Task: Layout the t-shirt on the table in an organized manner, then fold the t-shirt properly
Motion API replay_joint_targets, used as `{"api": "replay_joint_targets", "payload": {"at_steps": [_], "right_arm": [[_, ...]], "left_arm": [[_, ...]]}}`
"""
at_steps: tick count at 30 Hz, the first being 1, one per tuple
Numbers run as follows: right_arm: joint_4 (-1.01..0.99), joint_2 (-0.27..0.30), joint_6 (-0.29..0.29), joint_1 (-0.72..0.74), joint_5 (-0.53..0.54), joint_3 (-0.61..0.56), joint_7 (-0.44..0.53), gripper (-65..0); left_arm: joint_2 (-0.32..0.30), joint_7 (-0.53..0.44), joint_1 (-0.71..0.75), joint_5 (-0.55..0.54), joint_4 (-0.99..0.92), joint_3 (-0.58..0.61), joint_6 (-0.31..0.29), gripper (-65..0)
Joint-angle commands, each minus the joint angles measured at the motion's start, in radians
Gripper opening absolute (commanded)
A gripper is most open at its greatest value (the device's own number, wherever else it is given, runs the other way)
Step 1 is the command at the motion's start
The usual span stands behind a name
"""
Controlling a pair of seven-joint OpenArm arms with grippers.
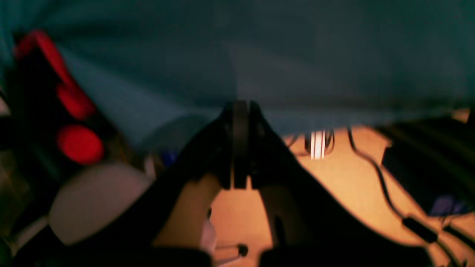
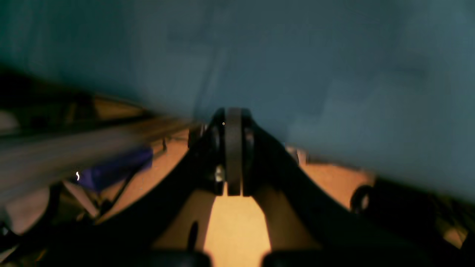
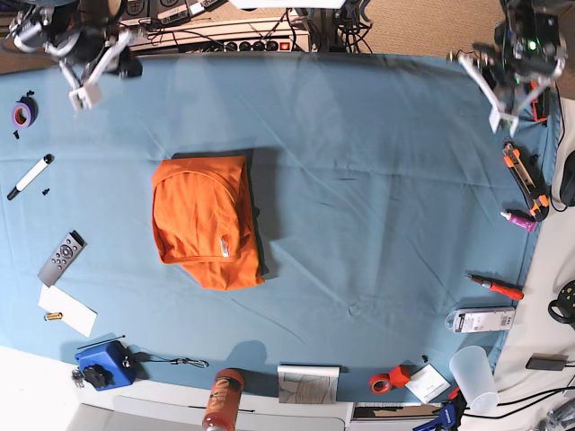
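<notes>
The orange t-shirt (image 3: 205, 222) lies in a compact folded bundle left of the middle of the light-blue table (image 3: 377, 189). My right gripper (image 3: 84, 99) hangs at the far left corner, well away from the shirt, and its fingers are shut on nothing. My left gripper (image 3: 497, 119) is at the far right corner, also shut and empty. In the left wrist view the left gripper (image 1: 240, 107) shows its jaws pressed together against the blue cloth edge. The right wrist view shows the right gripper (image 2: 233, 111) the same way. Neither wrist view shows the shirt.
Along the left edge lie a purple tape roll (image 3: 24, 112), a marker (image 3: 30, 176), a remote (image 3: 62, 258) and a paper (image 3: 67, 310). The front edge holds a blue box (image 3: 103, 364), a bottle (image 3: 222, 400), a booklet (image 3: 308, 383), an orange tape roll (image 3: 389, 380) and a cup (image 3: 473, 377). A screwdriver (image 3: 494, 287) and a knife (image 3: 521, 166) lie on the right.
</notes>
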Motion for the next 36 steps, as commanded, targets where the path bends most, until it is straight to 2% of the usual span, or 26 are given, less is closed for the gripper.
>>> {"api": "replay_joint_targets", "payload": {"at_steps": [1, 9, 15, 17, 23, 26, 27, 33, 36], "right_arm": [[0.015, 0.013, 0.001, -0.026, 0.013, 0.006, 0.015, -65.0], [0.015, 0.014, 0.001, -0.159, 0.005, 0.005, 0.015, -65.0], [-0.033, 0.014, 0.001, -0.174, -0.039, 0.003, 0.015, -65.0], [-0.081, 0.014, 0.001, -0.174, -0.055, -0.005, 0.015, -65.0], [-0.263, 0.014, 0.001, -0.174, -0.075, -0.088, 0.015, -65.0], [-0.349, 0.015, 0.001, -0.171, -0.177, -0.176, 0.019, -65.0], [-0.377, 0.018, 0.001, -0.168, -0.222, -0.210, 0.050, -65.0], [-0.565, 0.071, 0.001, -0.064, -0.465, -0.413, 0.209, -65.0], [-0.676, 0.084, -0.002, 0.022, -0.532, -0.482, 0.251, -65.0]], "left_arm": [[-0.013, -0.022, 0.028, -0.003, 0.016, -0.008, 0.000, -65.0], [-0.010, -0.046, 0.179, -0.002, 0.014, -0.008, 0.000, -65.0], [-0.005, -0.080, 0.274, -0.003, -0.023, -0.008, -0.002, -65.0], [0.012, -0.079, 0.286, -0.003, -0.051, -0.008, -0.006, -65.0], [0.099, -0.120, 0.285, -0.004, -0.180, -0.006, -0.078, -65.0], [0.127, -0.129, 0.277, -0.003, -0.267, -0.005, -0.121, -65.0], [0.130, -0.135, 0.271, -0.004, -0.301, -0.005, -0.125, -65.0], [0.130, -0.251, 0.180, 0.056, -0.565, -0.005, -0.124, -65.0], [0.130, -0.272, 0.099, 0.085, -0.732, -0.005, -0.124, -65.0]]}}
